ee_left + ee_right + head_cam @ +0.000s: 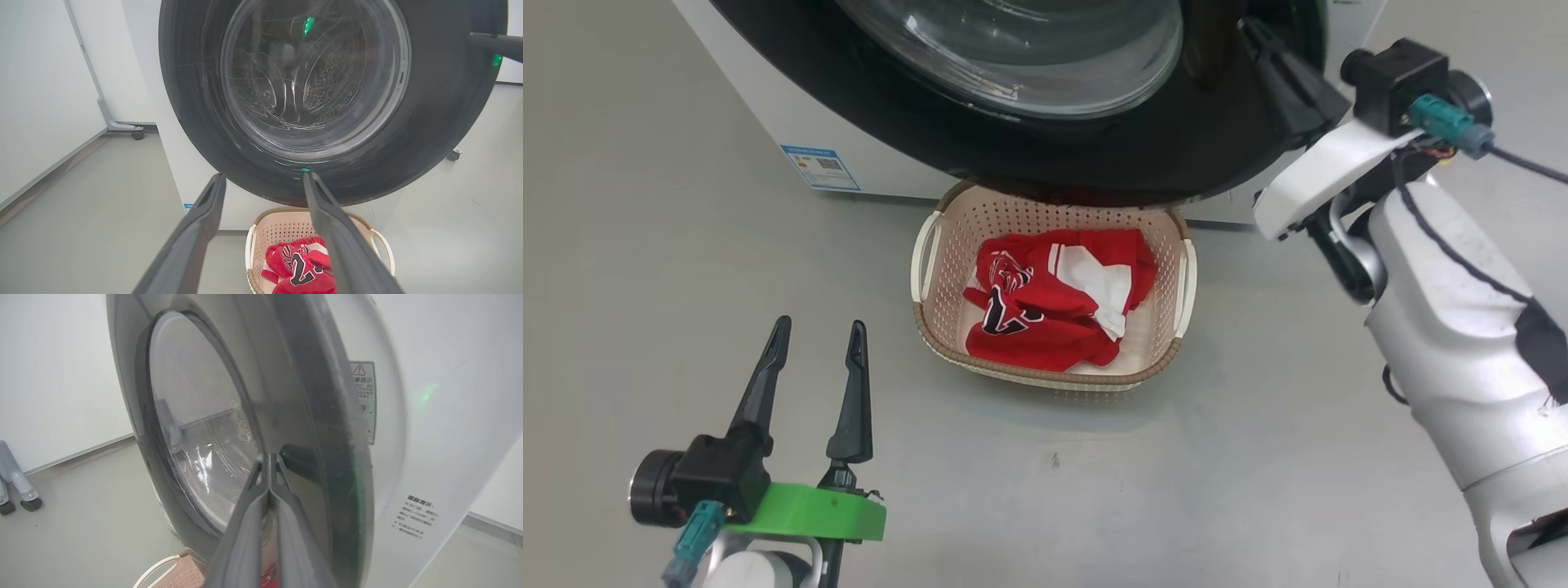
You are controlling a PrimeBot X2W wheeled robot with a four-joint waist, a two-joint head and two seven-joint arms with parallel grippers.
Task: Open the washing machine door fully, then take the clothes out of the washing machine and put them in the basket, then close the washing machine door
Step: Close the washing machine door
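The washing machine door point(1094, 155), glossy black with a bulging glass window, stands partly open, away from the front of the white washing machine point(768, 106). My right gripper point(1250, 33) is shut, and in the right wrist view its tips point(269, 457) press on the black face of the door point(294, 396) beside the glass. The clothes point(1054, 302), a red and white jersey, lie in the cream basket point(1176, 245) on the floor below the door. My left gripper point(819, 327) hovers open and empty, left of the basket and nearer me, pointing at the door point(429, 122).
A blue label point(819, 167) sits low on the machine's front. A white panel on castors point(137, 134) stands to the machine's left. Grey floor point(1258, 457) spreads open around the basket. My right forearm point(1445, 327) crosses the right side.
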